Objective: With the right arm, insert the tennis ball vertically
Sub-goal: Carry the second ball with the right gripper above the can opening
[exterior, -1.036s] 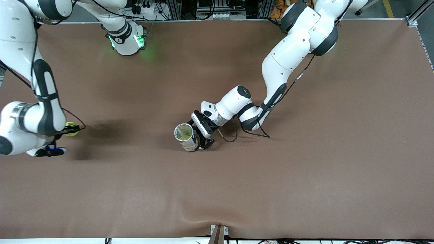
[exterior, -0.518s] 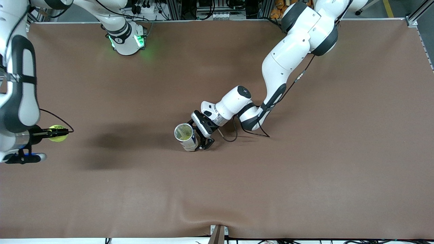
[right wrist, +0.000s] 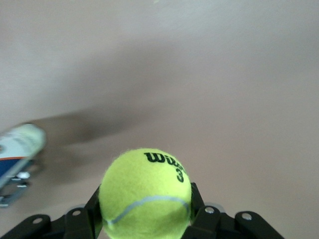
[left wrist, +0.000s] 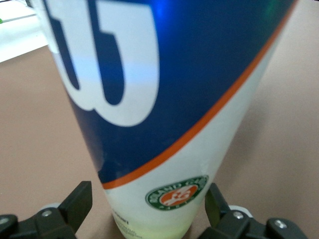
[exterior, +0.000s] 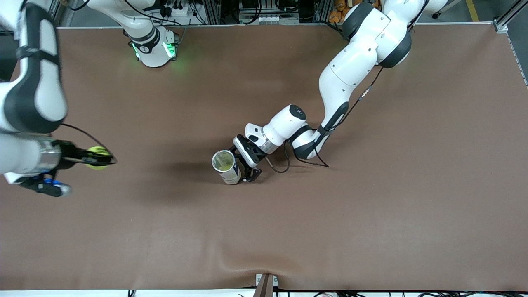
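Note:
A yellow-green tennis ball (exterior: 97,158) is clamped in my right gripper (exterior: 99,159), held in the air over the table near the right arm's end; in the right wrist view the ball (right wrist: 145,194) fills the space between the fingers (right wrist: 79,219). An open-topped tennis ball can (exterior: 225,166), white and blue with an orange stripe, stands upright mid-table. My left gripper (exterior: 244,170) is open around the can's lower part; in the left wrist view the can (left wrist: 164,114) sits between the fingers (left wrist: 75,204). The can also shows small in the right wrist view (right wrist: 17,147).
The brown table cover (exterior: 371,198) is bare around the can. The right arm's base (exterior: 153,49) with a green light stands at the table's robot edge. A black cable (exterior: 284,163) loops on the table beside the left wrist.
My right gripper has lifted and swung with the ball, now shifted toward the can. The left gripper and the can have not moved.

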